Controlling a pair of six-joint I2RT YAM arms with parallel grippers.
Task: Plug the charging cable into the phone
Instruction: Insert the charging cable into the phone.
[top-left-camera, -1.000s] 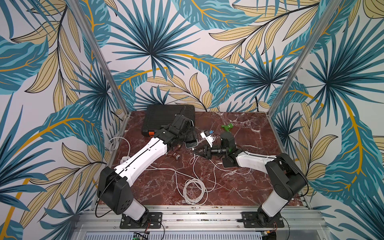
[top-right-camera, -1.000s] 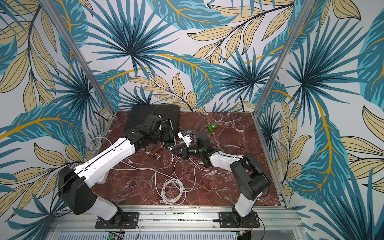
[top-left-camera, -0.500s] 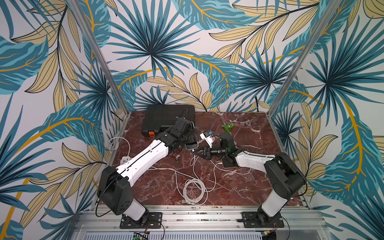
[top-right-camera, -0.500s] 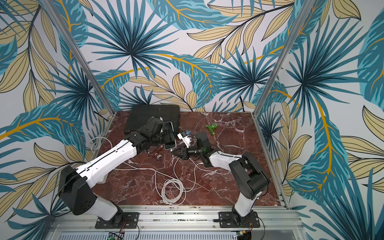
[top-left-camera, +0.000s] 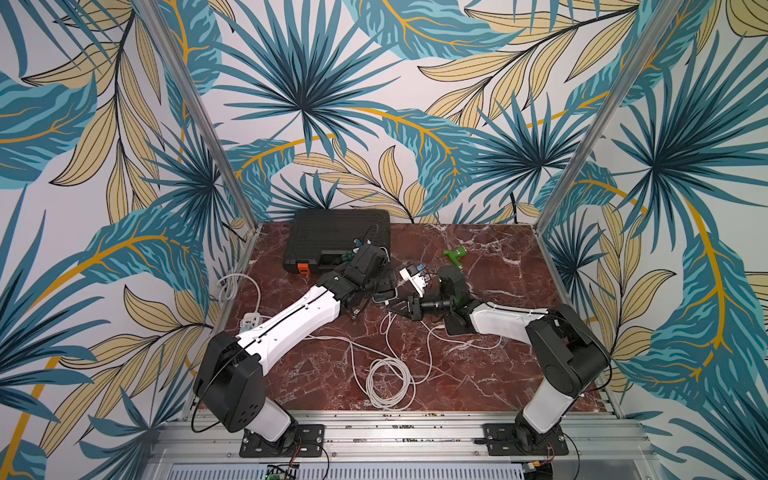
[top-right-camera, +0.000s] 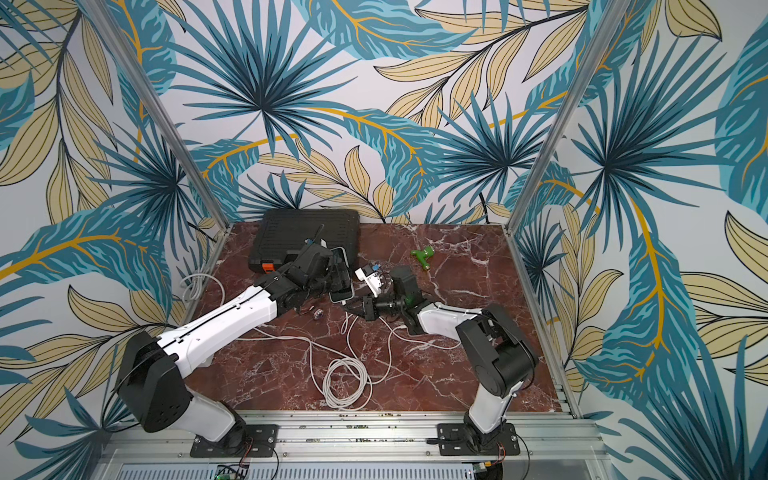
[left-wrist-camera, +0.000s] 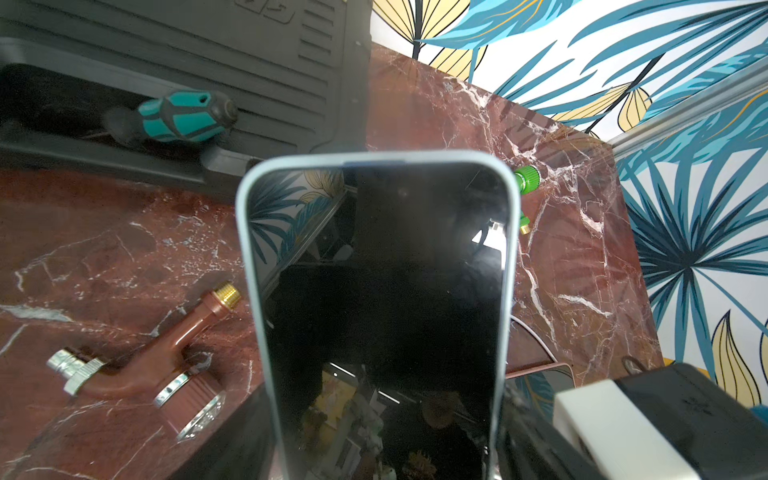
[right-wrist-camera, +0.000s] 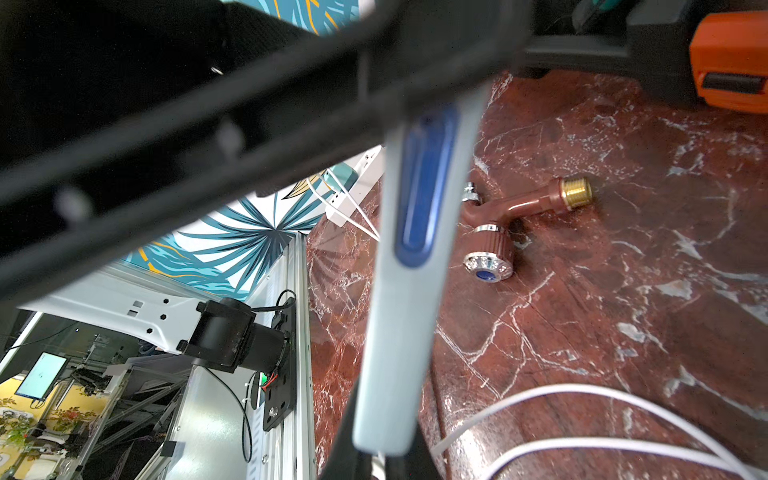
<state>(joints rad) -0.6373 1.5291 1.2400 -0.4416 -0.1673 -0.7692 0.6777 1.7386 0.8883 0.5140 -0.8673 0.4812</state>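
2 top cameras are looking down from high above the front, both taking in the whole counter (top-left-camera: 498, 382). My left wrist camera is sitting close over the phone (left-wrist-camera: 382, 291), facing the back; my right one is looking along its edge leftward. Both are sharing the brown tap (left-wrist-camera: 137, 370).

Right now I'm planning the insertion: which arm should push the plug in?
Likely right. The left gripper holds the phone; the right gripper sits shut at the phone's end, with the charging cable leading to it.

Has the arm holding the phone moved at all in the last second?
Yes. The left gripper with the phone has shifted slightly away from the black case, toward the table's front.
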